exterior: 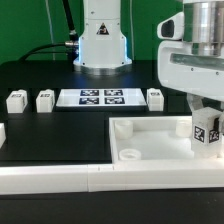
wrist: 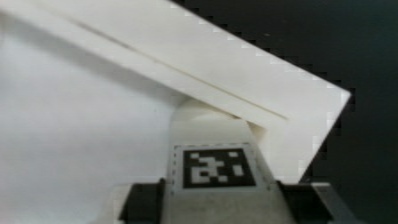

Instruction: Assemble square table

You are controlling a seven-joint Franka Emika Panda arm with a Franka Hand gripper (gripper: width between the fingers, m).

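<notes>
Fingers: black fingers [wrist: 143,203] of the white robot arm, closed on a short white plastic leg [exterior: 207,131]. The wrist view shows one pad against each side of it.
Held leg: upright, at about 3 o'clock in the exterior view. Its black-and-white tag [wrist: 217,166] faces the wrist camera.
Table top: large white plastic square top with a raised rim [exterior: 165,150], lying flat on the worktop between 4 and 5 o'clock in the exterior view.
Socket: round corner socket [exterior: 128,155] in the top's corner nearest 6 o'clock, with nothing in it.
Leg over top: the held leg is above the top's corner toward 3 o'clock. In the wrist view that corner's rim runs just past it, but I cannot tell whether the leg touches the surface.
Worktop: flat black worktop [exterior: 60,135].
Loose legs: three more short white tagged legs standing apart on the worktop. Two are toward 9–10 o'clock [exterior: 15,99] [exterior: 44,100], and one is between 2 and 3 o'clock [exterior: 155,97].
Marker board: thin flat white marker board with four black-white tags [exterior: 103,97], lying between the loose legs at 12 o'clock of centre, in front of the arm's white base [exterior: 103,45].
Border bars: long white border bars [exterior: 50,178] along the 6 o'clock edge — just beside the top's near rim.
</notes>
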